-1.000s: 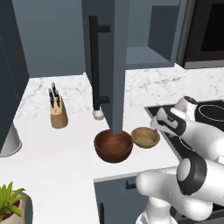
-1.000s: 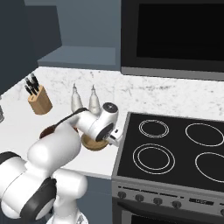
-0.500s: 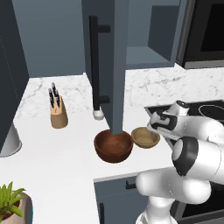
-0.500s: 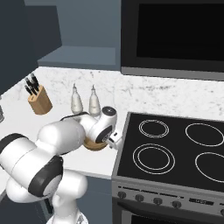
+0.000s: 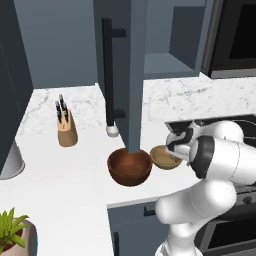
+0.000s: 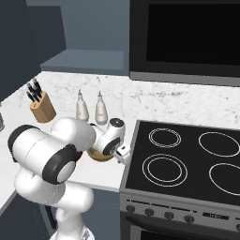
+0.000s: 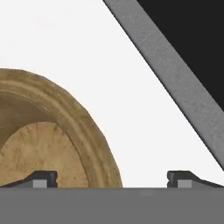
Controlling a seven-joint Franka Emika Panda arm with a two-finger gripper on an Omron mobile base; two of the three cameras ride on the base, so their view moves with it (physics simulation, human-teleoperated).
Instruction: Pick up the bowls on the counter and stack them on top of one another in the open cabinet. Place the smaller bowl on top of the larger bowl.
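The smaller bowl [image 5: 161,156], light tan and shallow, sits on the white counter [image 5: 90,185] right of the larger bowl [image 5: 130,166], which is dark reddish-brown and stands in front of the open door. My gripper [image 5: 175,149] is low at the tan bowl's right side and open. In the hand view the smaller bowl [image 7: 52,140] fills the left; one fingertip [image 7: 43,178] is over its inside and the other is over bare counter [image 7: 131,87], so the rim lies between them. The cabinet [image 5: 165,62] stands open above, its door [image 5: 120,75] swung out.
The black stove [image 6: 187,159] borders the counter just right of the gripper [image 6: 123,153], its grey edge [image 7: 175,87] close by. Two shakers [image 6: 91,108] and a knife block [image 5: 66,131] stand toward the wall. A plant [image 5: 12,235] sits at the front left.
The arm has swung down and left from over the stove's edge, bringing the hand to the tan bowl's right rim. Both bowls stay where they were.
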